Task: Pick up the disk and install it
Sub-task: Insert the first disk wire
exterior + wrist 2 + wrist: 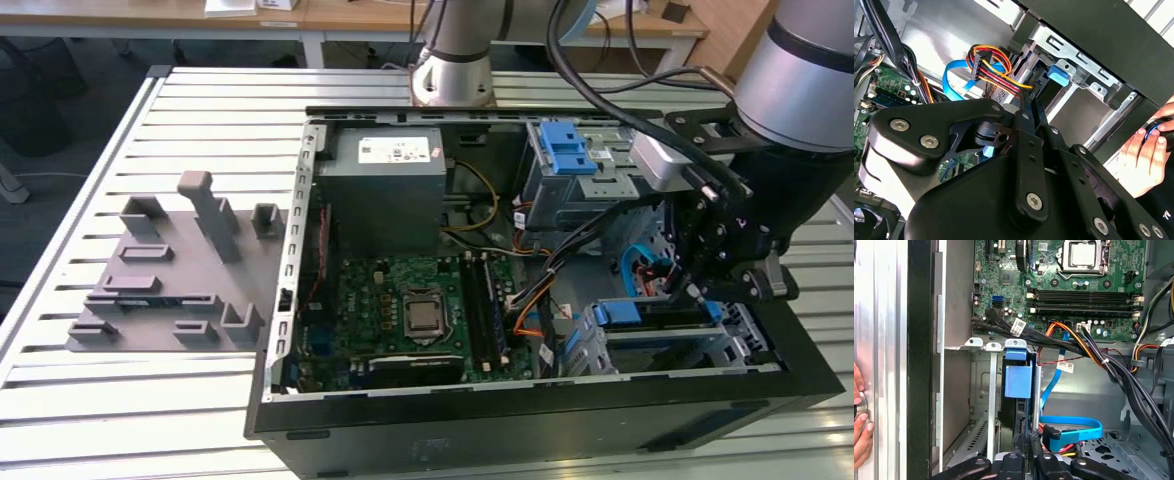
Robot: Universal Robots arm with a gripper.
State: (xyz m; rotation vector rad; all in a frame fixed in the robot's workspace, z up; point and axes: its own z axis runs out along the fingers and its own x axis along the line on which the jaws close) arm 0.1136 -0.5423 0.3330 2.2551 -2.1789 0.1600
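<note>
Lying open on the slatted table [80, 180], one black computer case [534, 420] takes up most of the room, with one grey plastic tray [174, 280] right beside it toward the exterior view's left and one grey metal box [387, 190] inside near the case's far wall. One gripper [694, 290] reaches down into the drive cage [727, 350] at the case's corner on the exterior view's right, hemmed in by metal walls and cables. Its fingers [1021, 460] are nearly closed on the edge of the one disk [1017, 382], which stands on edge in the cage's slot, blue bracket up; one person's hand [1141, 155] rests just outside the case wall.
</note>
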